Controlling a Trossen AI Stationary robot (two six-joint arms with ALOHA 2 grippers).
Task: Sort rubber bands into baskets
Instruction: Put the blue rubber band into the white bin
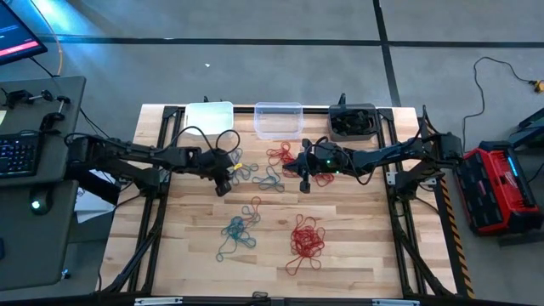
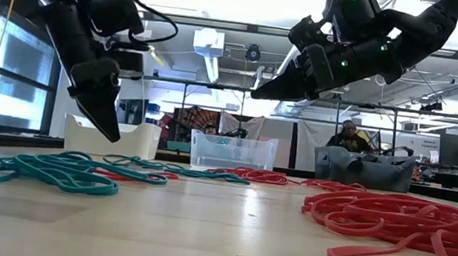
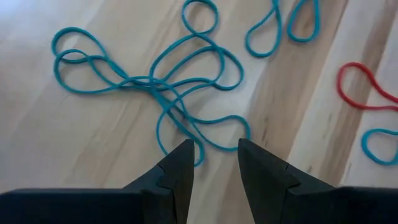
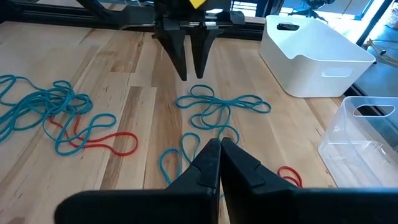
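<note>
Wooden tabletop carries loose bands: a red heap point(image 1: 306, 239) nearest, a teal tangle point(image 3: 155, 84) mid-table. Left gripper point(image 3: 214, 163) hovers part-open above that tangle; lower straight, pinch one strand. Right gripper point(image 4: 219, 152) is closed, empty. Baskets point(image 1: 279, 119) line the far edge.

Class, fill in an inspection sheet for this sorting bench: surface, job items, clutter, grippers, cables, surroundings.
Surface: wooden table, bands scattered over it.
Job items: teal rubber bands below the left gripper; red bunch near the front; white basket, clear basket, dark grey basket along the back edge.
Clutter: nothing seen.
Grippers: left gripper jaws open, empty, over the teal bands; right gripper jaws shut, empty.
Cables: black cable looped on the left arm.
Surroundings: keyboard left, red case right.
</note>
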